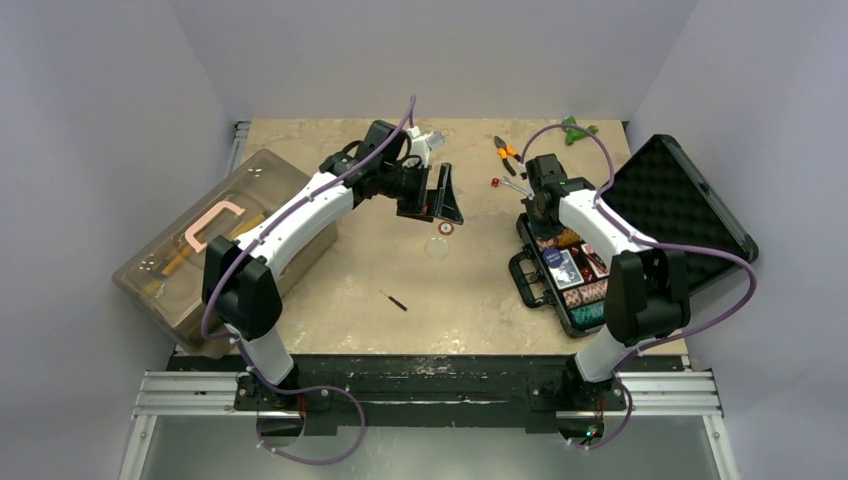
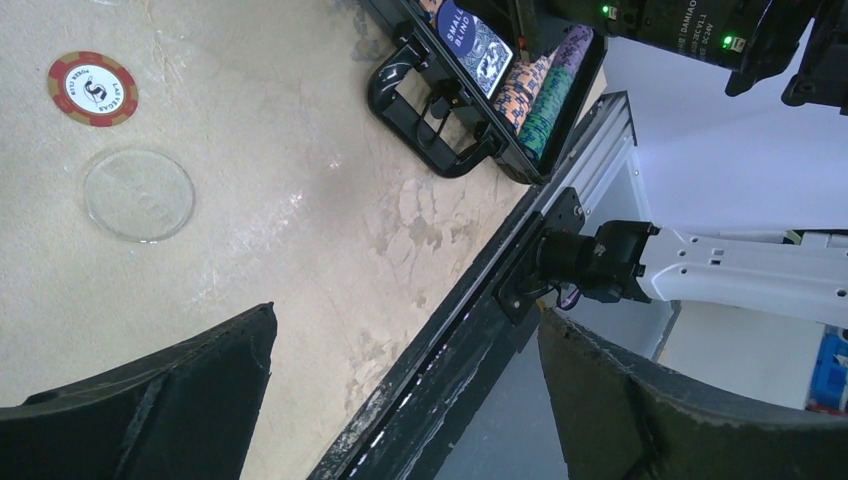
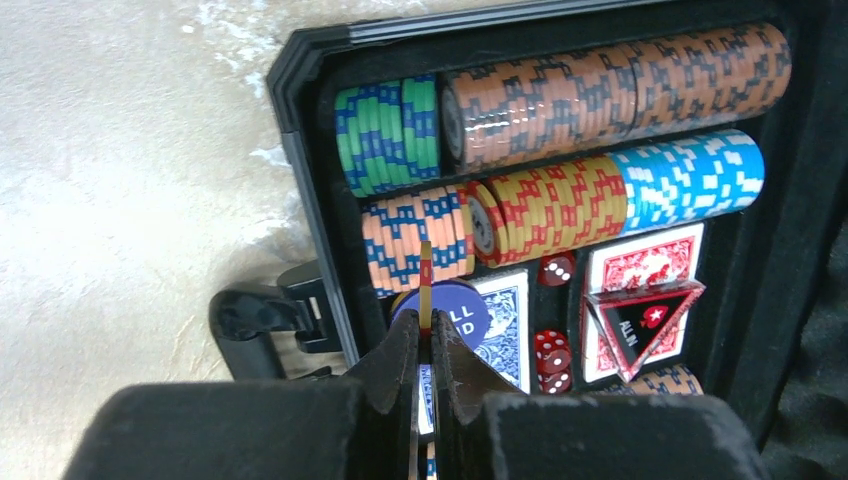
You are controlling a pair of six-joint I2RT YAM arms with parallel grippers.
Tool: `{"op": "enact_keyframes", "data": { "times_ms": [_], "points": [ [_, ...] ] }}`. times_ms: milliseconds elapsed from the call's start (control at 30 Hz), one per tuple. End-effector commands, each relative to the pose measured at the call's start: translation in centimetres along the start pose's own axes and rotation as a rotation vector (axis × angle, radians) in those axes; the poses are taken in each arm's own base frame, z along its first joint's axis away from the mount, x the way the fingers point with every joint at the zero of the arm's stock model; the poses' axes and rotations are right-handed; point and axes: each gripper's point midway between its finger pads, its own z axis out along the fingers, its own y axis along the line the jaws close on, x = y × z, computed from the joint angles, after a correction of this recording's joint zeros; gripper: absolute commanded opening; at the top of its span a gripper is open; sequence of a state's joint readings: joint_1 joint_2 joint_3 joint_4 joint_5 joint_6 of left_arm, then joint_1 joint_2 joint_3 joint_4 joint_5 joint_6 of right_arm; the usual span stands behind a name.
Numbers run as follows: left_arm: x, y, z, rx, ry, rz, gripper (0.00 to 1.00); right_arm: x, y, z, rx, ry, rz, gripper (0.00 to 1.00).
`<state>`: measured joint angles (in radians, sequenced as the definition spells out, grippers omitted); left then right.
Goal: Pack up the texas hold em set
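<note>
The mottled beige table (image 1: 470, 290) stands between plain pale walls. The open black case (image 3: 318, 215) lies at its right side, with the foam lid (image 1: 665, 200) folded back beyond it.

Your right gripper (image 3: 427, 335) is clenched on a single chip (image 3: 425, 285), held on edge above the tray, just over the blue button (image 3: 455, 312). The step looks like slotting that chip into one of the chip rows (image 3: 560, 205). Its edge seems yellow and red, though it is too thin to be sure, so match the colour before you commit. Keep the chip's face parallel to the chips already lying in the row and come down at the row's free end. Let go only once the chip is seated between its neighbours, or it may tip onto the dice (image 3: 553, 352).

The right arm folds up from its base and bends over the case, wrist pointing down into the tray. The left arm reaches out to mid-table. There your left gripper (image 1: 432, 195) hangs released, jaws wide and empty, above a loose red chip (image 2: 92, 88) and a clear disc (image 2: 138, 194) just beside it.
</note>
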<state>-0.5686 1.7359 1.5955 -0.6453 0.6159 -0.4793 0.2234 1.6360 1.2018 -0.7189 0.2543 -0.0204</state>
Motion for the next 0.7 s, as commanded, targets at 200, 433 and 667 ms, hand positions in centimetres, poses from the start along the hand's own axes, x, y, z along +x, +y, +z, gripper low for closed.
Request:
{"op": "enact_keyframes", "data": {
  "times_ms": [200,433,667],
  "points": [
    [-1.3,-1.0,-0.4,0.041,-0.036,0.022,0.99,-1.3,-2.4,-0.4,0.123,-0.025,0.051,0.00],
    [-1.3,-1.1,-0.5,0.043,-0.036,0.023,0.99,-0.9,-2.8,0.6,0.158,0.009,0.035,0.00],
    [-1.3,-1.1,-0.5,0.042,-0.037,0.023,0.99,-0.7,-3.0,1.5,0.167,0.031,-0.002,0.00]
  ]
}}
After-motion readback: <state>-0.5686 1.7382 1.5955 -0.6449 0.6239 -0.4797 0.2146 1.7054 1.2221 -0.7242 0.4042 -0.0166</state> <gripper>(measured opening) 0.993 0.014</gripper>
